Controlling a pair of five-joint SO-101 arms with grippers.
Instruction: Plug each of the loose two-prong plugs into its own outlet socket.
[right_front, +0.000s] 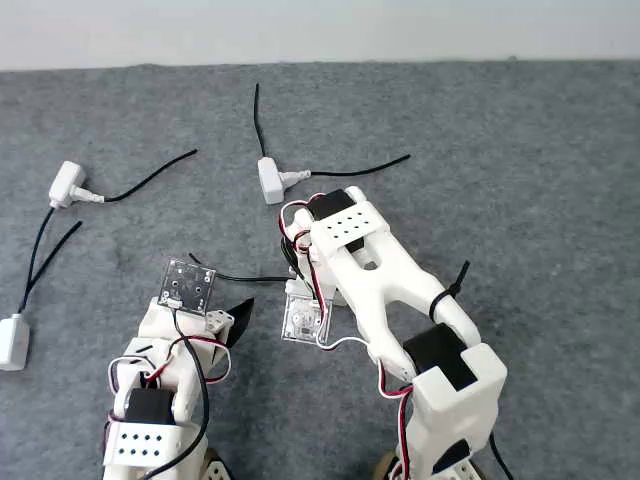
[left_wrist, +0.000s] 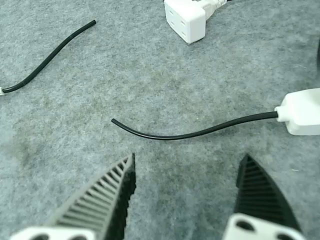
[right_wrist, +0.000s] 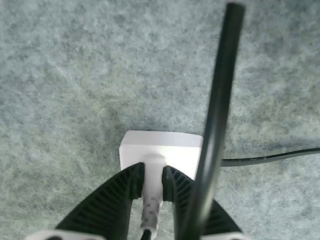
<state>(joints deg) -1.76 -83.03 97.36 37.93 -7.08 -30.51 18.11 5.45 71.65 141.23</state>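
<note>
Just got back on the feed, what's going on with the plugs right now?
The right gripper is shut on a white plug, pinching its narrow body at a white socket block, low over the grey mat. Whether that plug is seated in anything cannot be told. The left gripper is open and holds nothing, with a loose black cable lying on the mat ahead of it. Another white socket block lies farther off.

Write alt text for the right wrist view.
The right gripper is shut on a white plug at a white outlet socket on grey carpet. A black cable crosses close in front; a second cable lies on the carpet beside the plug.
</note>
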